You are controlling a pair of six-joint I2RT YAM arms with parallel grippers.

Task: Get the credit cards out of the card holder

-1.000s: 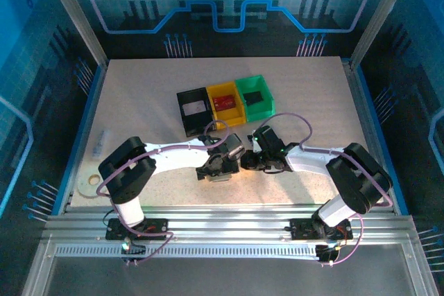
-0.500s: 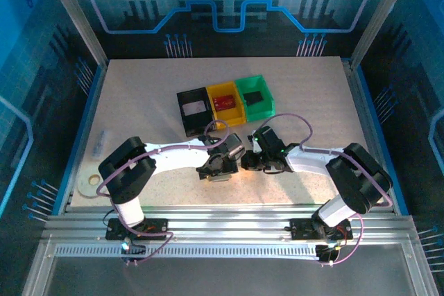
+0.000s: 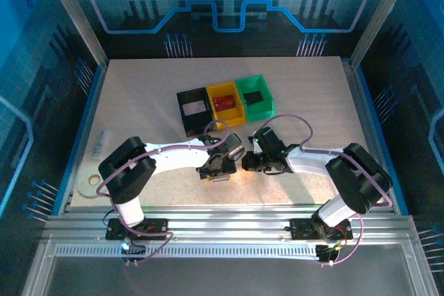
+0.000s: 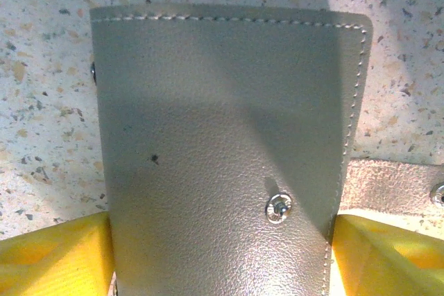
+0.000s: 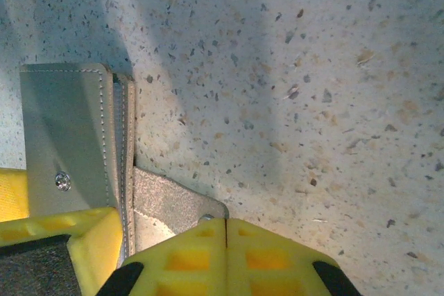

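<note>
The grey card holder (image 4: 222,136) lies closed on the speckled table, stitched face and metal snap up. My left gripper (image 4: 222,223) straddles it, a yellow finger (image 4: 55,254) against each long edge. In the top view the card holder (image 3: 222,177) is small under that left gripper (image 3: 219,165). Its grey snap tab (image 5: 170,202) sticks out sideways, and its end runs in under the fingertips of my right gripper (image 5: 227,221), which is shut. No credit cards show at the card holder (image 5: 66,129). A reddish card (image 3: 223,103) lies in the yellow bin, a whitish one (image 3: 195,107) in the black bin.
The black bin (image 3: 186,120), yellow bin (image 3: 233,112) and green bin (image 3: 266,107) stand in a row just beyond the grippers; the green one holds a small black block (image 3: 254,96). A white ring (image 3: 88,180) lies at the left edge.
The left fingers have drawn in onto the card holder's edges. The right gripper has shut at the tab's end.
</note>
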